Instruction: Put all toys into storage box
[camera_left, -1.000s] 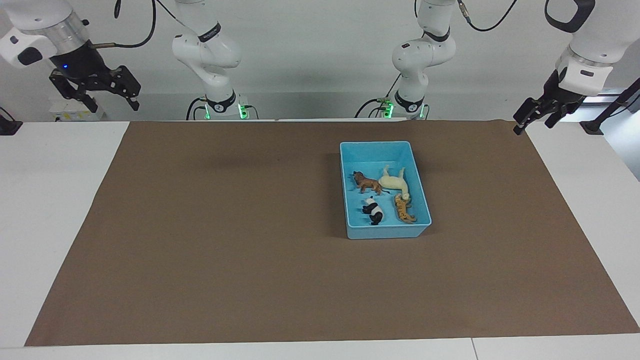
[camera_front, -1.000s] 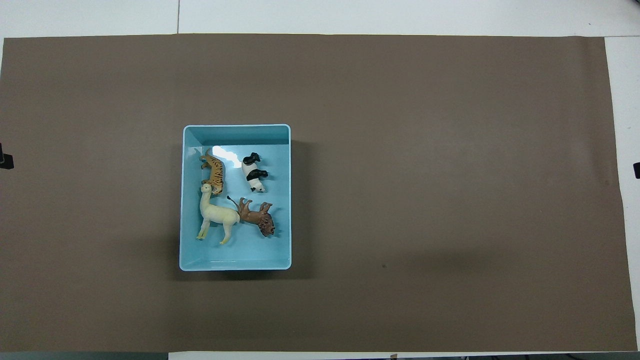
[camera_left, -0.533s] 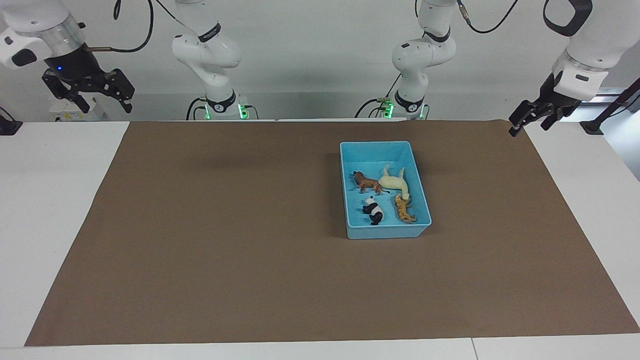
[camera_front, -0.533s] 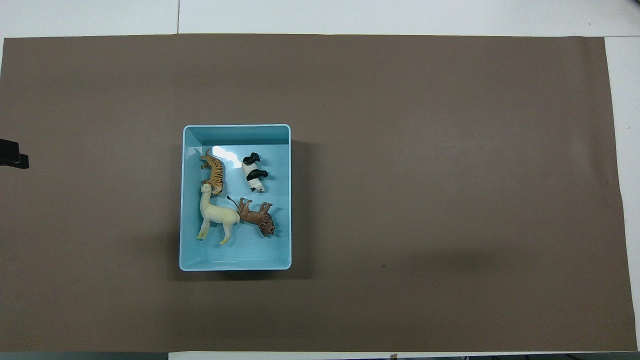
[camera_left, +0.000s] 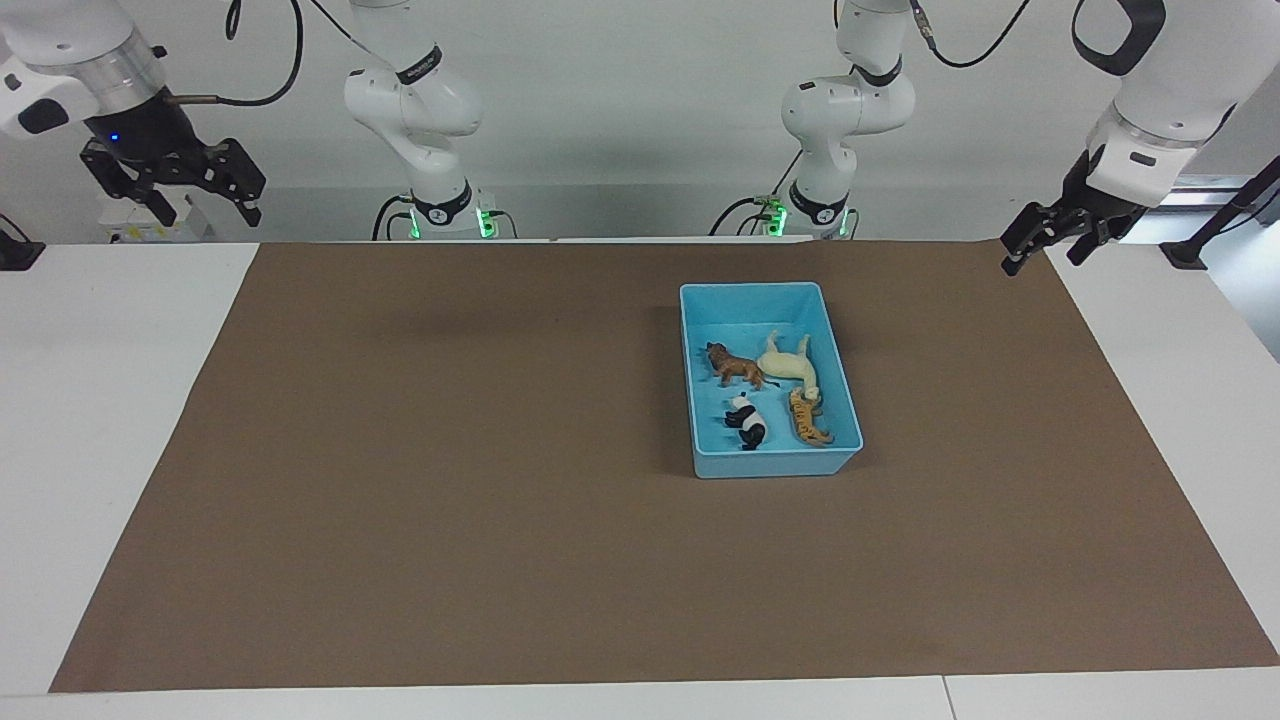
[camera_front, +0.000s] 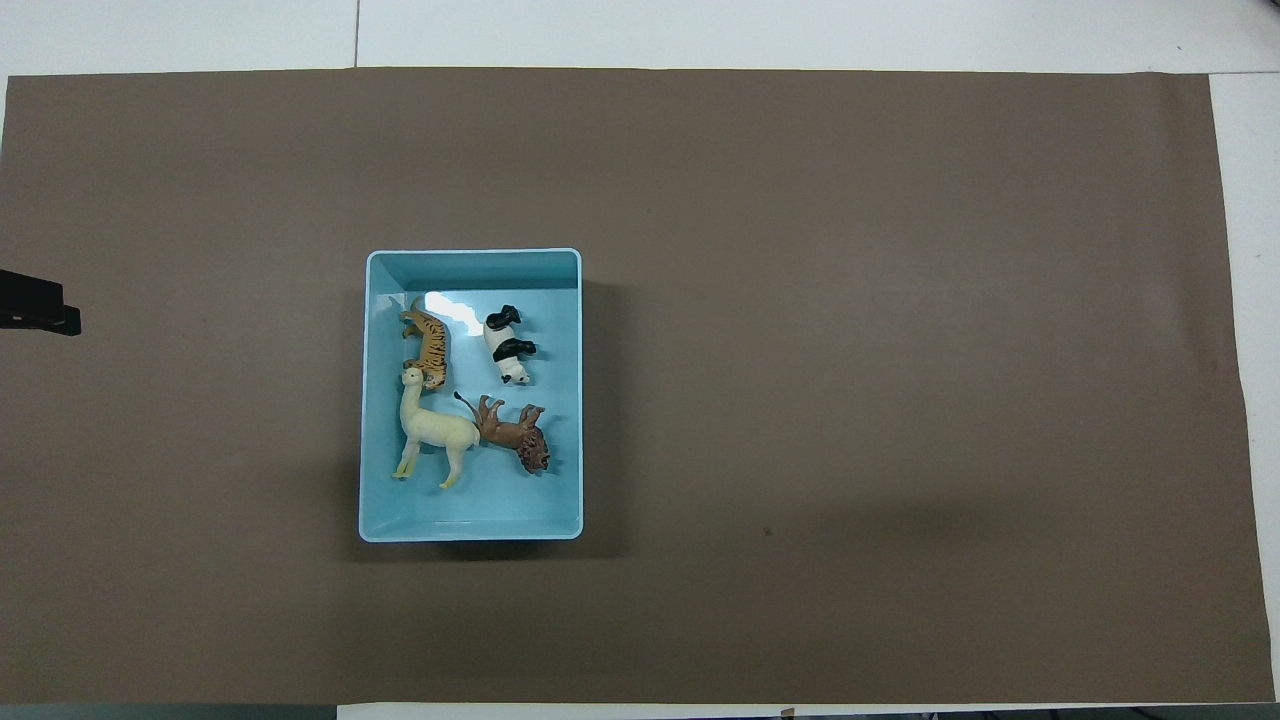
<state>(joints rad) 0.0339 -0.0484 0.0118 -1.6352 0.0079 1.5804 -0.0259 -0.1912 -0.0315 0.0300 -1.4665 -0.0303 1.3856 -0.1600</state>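
Both grippers hang empty with fingers apart, the left gripper (camera_left: 1040, 238) over the middle of one end of the brown mat, the right gripper (camera_left: 190, 190) off its other end, while tiger (camera_front: 428, 342), panda (camera_front: 508, 347), lion (camera_front: 514, 434) and cream long-necked animal (camera_front: 430, 428) lie inside the storage box (camera_front: 470, 264).

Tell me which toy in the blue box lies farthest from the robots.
The tiger, orange with dark stripes; its tail end reaches farther from the robots than the panda beside it, inside the storage box.

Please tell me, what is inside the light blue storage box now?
Four toys lie on their sides in the storage box: tiger, panda, cream long-necked animal, lion. The sides they lie on are hidden.
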